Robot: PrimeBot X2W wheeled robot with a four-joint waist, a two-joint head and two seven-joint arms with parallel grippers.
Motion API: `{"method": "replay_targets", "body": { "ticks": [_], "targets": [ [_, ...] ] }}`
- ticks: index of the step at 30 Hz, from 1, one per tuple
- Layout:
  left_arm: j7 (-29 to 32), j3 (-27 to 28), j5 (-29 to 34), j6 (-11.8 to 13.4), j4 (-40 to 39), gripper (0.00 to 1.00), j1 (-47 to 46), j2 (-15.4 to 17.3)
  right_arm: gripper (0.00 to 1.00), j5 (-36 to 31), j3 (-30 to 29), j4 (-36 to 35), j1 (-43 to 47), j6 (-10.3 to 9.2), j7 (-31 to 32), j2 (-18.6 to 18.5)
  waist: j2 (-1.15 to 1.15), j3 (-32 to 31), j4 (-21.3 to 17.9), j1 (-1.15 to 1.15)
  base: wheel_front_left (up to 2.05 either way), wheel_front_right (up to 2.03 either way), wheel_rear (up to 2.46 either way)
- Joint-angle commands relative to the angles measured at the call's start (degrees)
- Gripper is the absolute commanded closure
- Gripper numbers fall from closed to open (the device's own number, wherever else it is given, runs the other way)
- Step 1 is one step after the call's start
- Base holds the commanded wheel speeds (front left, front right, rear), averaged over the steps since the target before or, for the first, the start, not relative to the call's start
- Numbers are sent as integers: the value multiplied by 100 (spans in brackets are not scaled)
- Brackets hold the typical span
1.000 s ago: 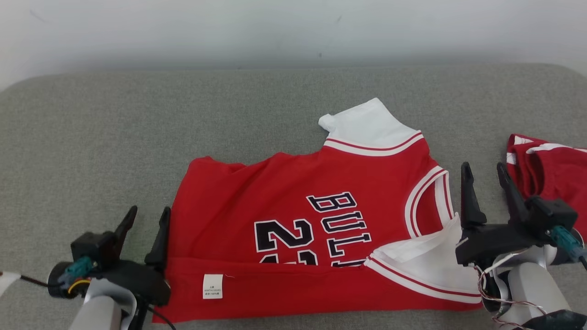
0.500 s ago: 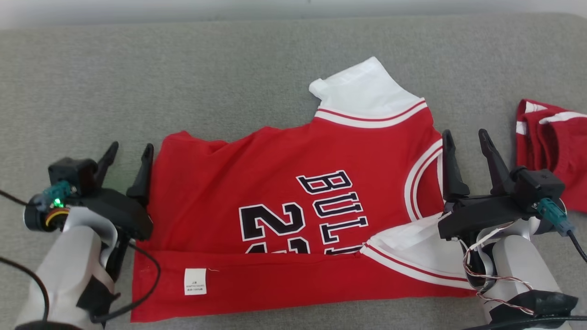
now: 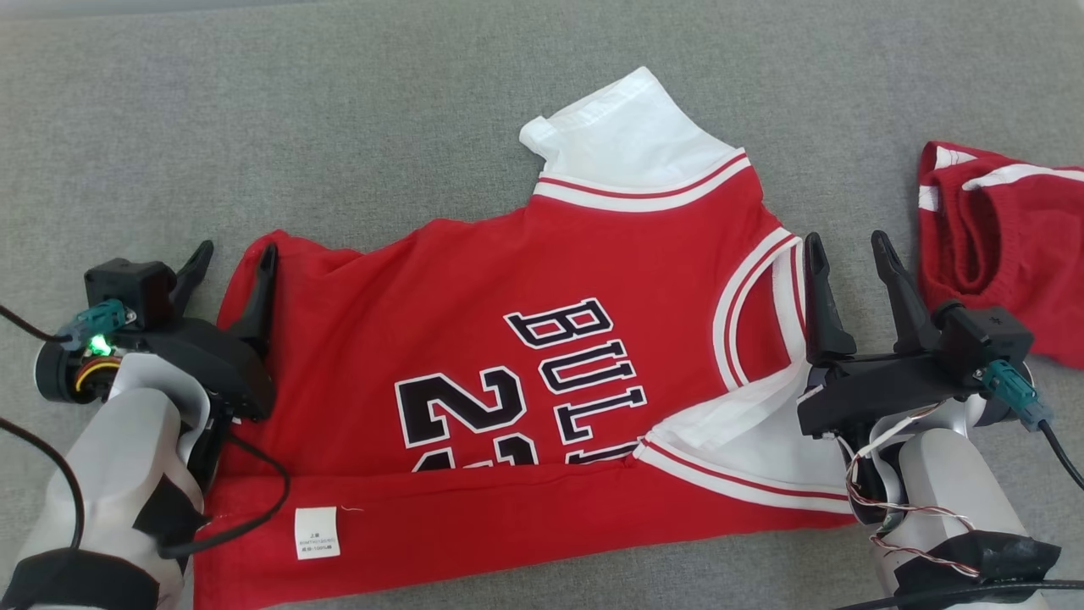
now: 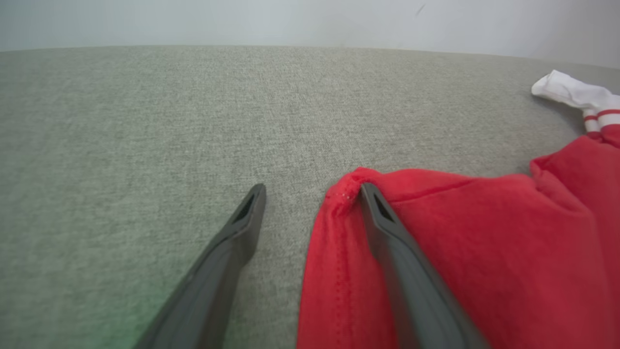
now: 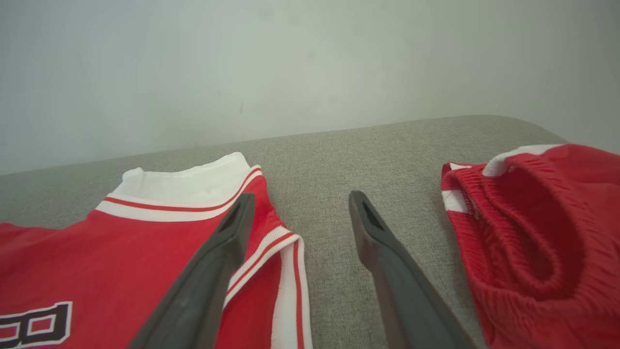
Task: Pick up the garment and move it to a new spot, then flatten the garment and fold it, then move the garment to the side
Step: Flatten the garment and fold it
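Observation:
The garment (image 3: 508, 280) is a sleeveless red jersey with white trim and black "BULLS" lettering, lying flat on the grey cloth surface (image 3: 254, 127). Its near edge is folded over, showing a white label (image 3: 318, 532). My left gripper (image 3: 237, 250) stands open at the jersey's far-left corner. In the left wrist view, the left gripper (image 4: 312, 186) has one finger over the red hem (image 4: 484, 242) and the other over bare cloth. My right gripper (image 3: 847, 239) is open at the jersey's right edge, beside the striped armhole. In the right wrist view, the right gripper (image 5: 302, 195) straddles that trim (image 5: 286, 261).
A second red piece with white stripes and an elastic waistband (image 3: 1008, 254) lies bunched at the right, close to my right gripper; it also appears in the right wrist view (image 5: 533, 232). A pale wall (image 5: 290, 72) rises behind the surface.
The head camera has tipped downward, so the whole picture has shifted. My left gripper has moved forward along the jersey's left edge to its far corner. Both grippers stay open.

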Motion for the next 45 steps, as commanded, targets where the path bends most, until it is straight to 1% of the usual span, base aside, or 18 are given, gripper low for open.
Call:
{"method": "replay_targets", "body": {
  "ticks": [1, 9, 10, 12, 13, 14, 15, 16, 17, 23, 26, 30, 33, 37, 39, 40, 41, 45],
  "targets": [
    [4, -58, -1, -1, 69, 0, 11, -28, 0, 16, 10, -20, -10, -4, -3, -4, -1, 20, -22, 0, 0, 0, 0],
    [47, -670, -321, -6, 175, 0, 68, -244, 0, 19, -42, -28, 56, -4, -3, 26, -1, 6, -23, 0, 0, 0, 0],
    [39, -739, -351, -6, 174, 6, 78, -250, 0, 15, -53, -21, 73, -4, -3, 30, -1, -12, -10, 0, 0, 0, 0],
    [29, -830, -434, -6, 193, 40, 106, -250, 0, 11, -56, -4, 88, -4, -3, 55, -1, -39, 6, 0, 0, 0, 0],
    [23, -873, -486, -5, 199, 52, 106, -234, 0, 18, -50, -3, 81, -4, -3, 65, -1, -49, 10, 0, 0, 0, 0],
    [14, -885, -543, -2, 217, 62, 100, -211, 0, 23, -42, 1, 72, -4, -3, 69, -1, -59, 13, 0, 0, 0, 0],
    [-4, -864, -604, -1, 227, 65, 80, -184, 0, 28, -35, 5, 60, -4, -3, 72, -1, -66, 18, 0, 0, 0, 0],
    [-19, -866, -637, -1, 234, 85, 47, -156, 0, 33, -27, 6, 47, -4, -3, 78, -1, -69, 21, 0, 0, 0, 0],
    [-38, -855, -682, 0, 230, 100, 17, -132, 0, 36, -22, 4, 36, -4, -3, 80, -1, -71, 24, 0, 0, 0, 0],
    [-100, -690, -954, 1, 61, 100, -30, -91, 0, 90, -8, 30, 38, -4, -3, 62, -1, -79, 67, 0, 0, 0, 0],
    [-112, -497, -1189, 1, -119, 100, -11, -86, 0, 125, -6, 59, 56, -4, -3, 38, -1, -93, 100, 0, 0, 0, 0],
    [-115, -373, -1296, 1, -377, 100, 65, -24, 0, 177, -17, 104, 26, -4, -3, -15, -1, -102, 163, 0, 0, 0, 0],
    [-115, -379, -1324, 1, -462, 100, 76, 47, 0, 214, 26, 181, -118, -4, -2, -45, -1, -84, 214, 0, 0, 0, 0],
    [-115, -280, -1309, 1, -499, 100, -1, 89, 0, 291, 112, 411, -591, -4, 1, -144, -1, -21, 281, 0, 0, 0, 0],
    [-115, -212, -1258, 17, -511, 100, -21, 75, 0, 321, 151, 604, -927, -4, 120, -204, -1, 29, 319, 0, 0, 0, 0],
    [-115, -145, -1199, 26, -550, 100, -39, 57, 0, 369, 220, 815, -1328, -4, 321, -246, -1, 86, 367, 0, 0, 0, 0],
    [-115, -145, -1199, 26, -550, 100, -39, 57, 0, 369, 220, 815, -1328, -4, 321, -246, -1, 86, 367, 0, 0, 0, 0],
    [-114, 18, -1051, 41, -733, 100, -77, -8, 0, 389, 363, 1347, -2055, -4, 876, -377, -1, 213, 490, 0, 0, 0, 0]
  ]
}}
